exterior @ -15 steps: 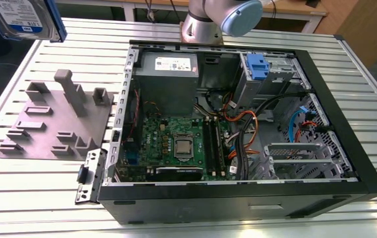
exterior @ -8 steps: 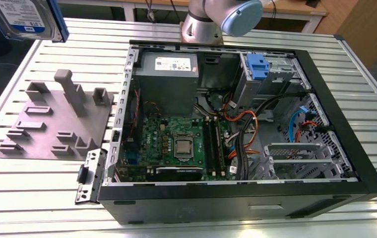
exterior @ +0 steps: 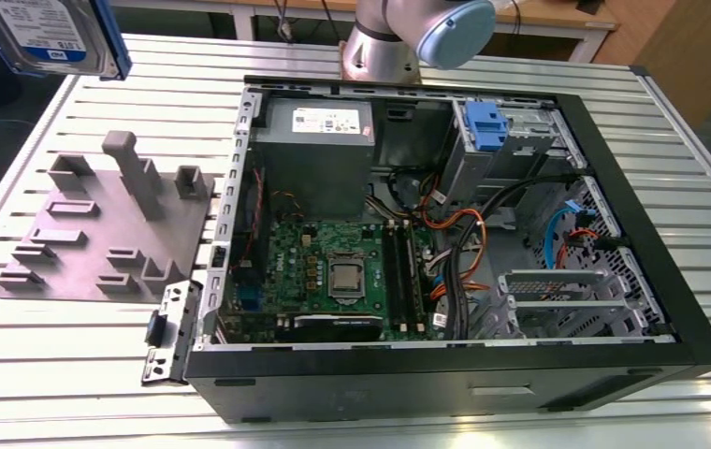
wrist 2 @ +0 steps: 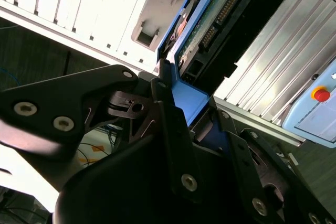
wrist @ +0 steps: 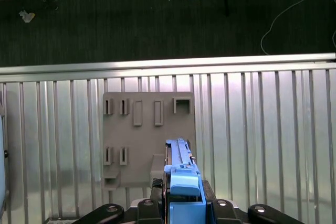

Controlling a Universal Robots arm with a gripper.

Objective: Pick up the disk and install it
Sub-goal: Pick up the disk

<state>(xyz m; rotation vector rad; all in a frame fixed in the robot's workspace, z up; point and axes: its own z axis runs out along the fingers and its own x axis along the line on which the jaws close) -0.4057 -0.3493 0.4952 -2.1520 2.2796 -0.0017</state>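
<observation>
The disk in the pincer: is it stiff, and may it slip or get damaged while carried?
Probably stiff: the disk stands out straight from the pincer, with no sag. It is likely heavy for its size, and held at the smooth blue plastic end, so it might pivot or slip. Its bare circuit board looks fragile.

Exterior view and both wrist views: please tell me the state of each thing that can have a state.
disk: gripped, held in the air, not installed.
gripper: shut on the disk's blue end.
computer case: lying on its side, open, inside exposed.
grey holder plate: flat on the table, slots empty.
blue-tabbed carrier: seated in its bay inside the case.
</observation>
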